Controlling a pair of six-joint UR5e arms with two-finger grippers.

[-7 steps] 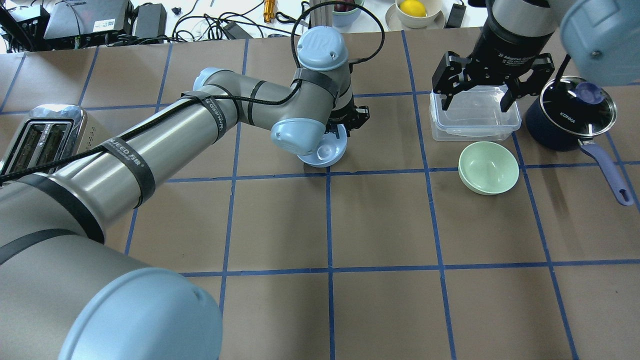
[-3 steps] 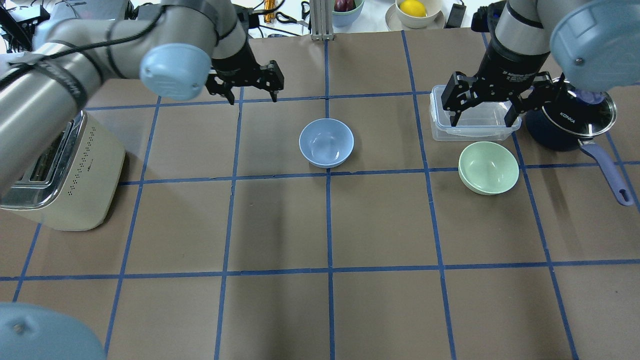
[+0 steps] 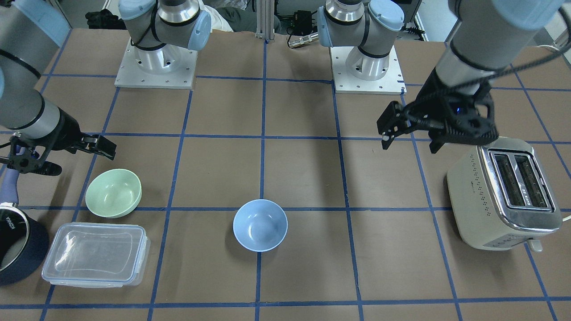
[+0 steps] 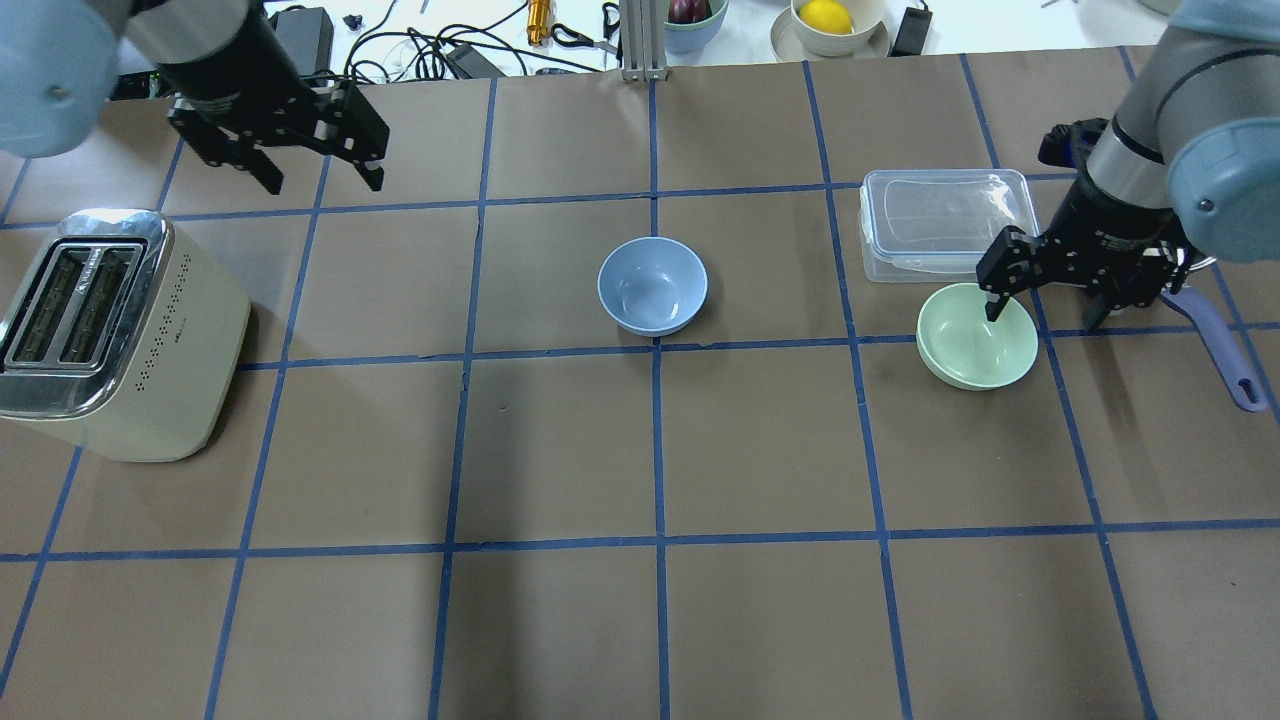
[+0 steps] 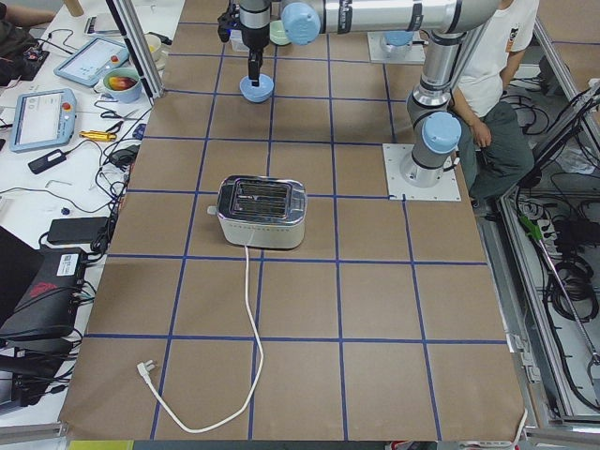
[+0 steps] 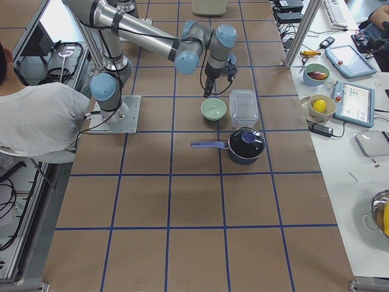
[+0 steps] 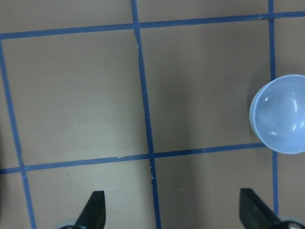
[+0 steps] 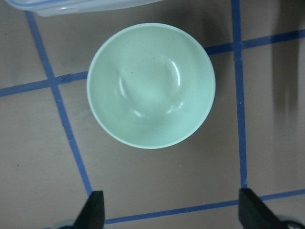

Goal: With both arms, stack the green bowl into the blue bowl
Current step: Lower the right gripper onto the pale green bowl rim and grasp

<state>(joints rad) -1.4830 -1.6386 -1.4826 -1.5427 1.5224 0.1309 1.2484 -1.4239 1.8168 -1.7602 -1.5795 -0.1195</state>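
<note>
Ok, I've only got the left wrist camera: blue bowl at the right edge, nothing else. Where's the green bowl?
Observer: The green bowl sits upright on the robot's right, beside a clear lidded container.
Operator: Has the right gripper got it?
Observer: Not yet; the right gripper hovers open above it, touching nothing.
Operator: Anything near my left gripper?
Observer: A toaster stands further to the robot's left; the left gripper hangs open, roughly between it and the blue bowl.
</note>
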